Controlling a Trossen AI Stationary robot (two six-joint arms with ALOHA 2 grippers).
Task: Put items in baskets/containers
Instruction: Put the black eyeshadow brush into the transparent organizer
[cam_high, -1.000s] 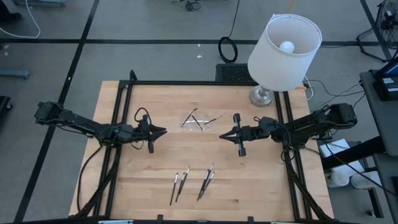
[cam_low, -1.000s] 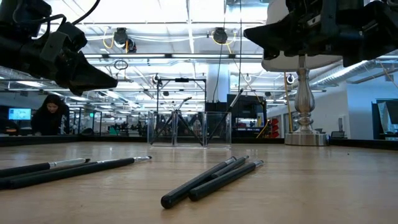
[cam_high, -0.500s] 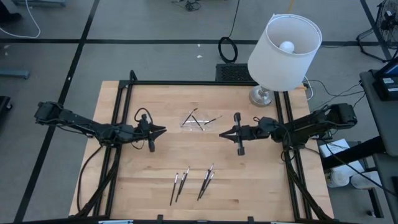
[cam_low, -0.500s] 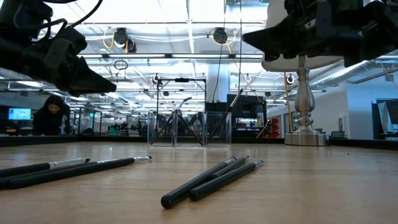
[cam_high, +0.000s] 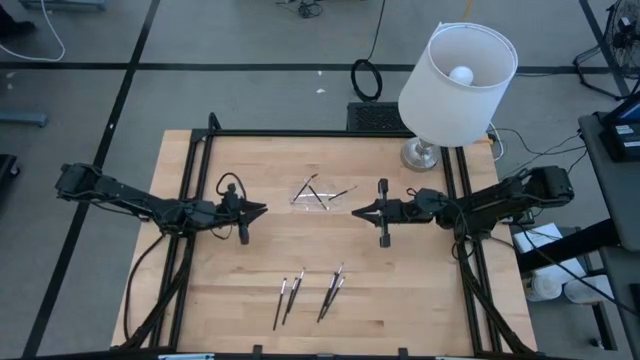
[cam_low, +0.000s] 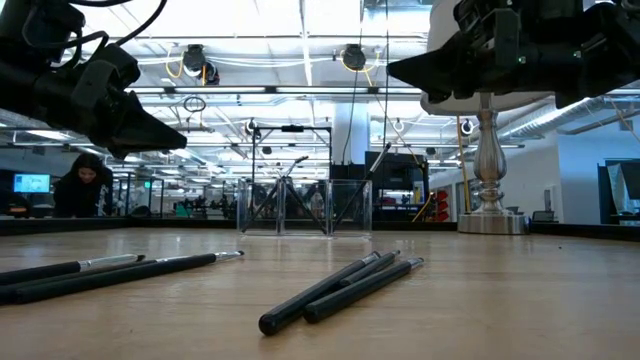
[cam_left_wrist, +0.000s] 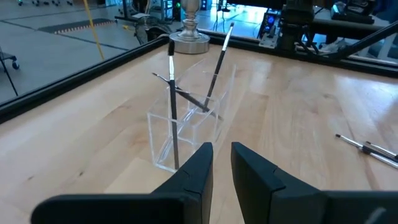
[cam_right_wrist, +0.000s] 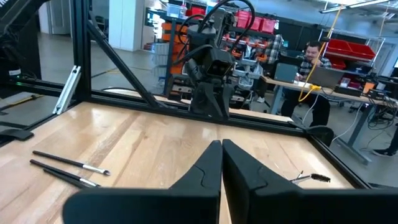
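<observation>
With a few brushes already standing in the clear container toward the desk's far edge and six brushes lying near its front edge, my left hand hovers empty, fingers slightly apart, my right hand closed on nothing.

Clear tray sits mid-table toward the far edge, several brushes standing tilted inside it. Lamp at the far right corner of the table. Six more brushes lie near the front edge, in two groups of three side by side. Left gripper hangs above the table left of the tray, right gripper right of it, tips facing each other, tray just behind the gap between them.
</observation>
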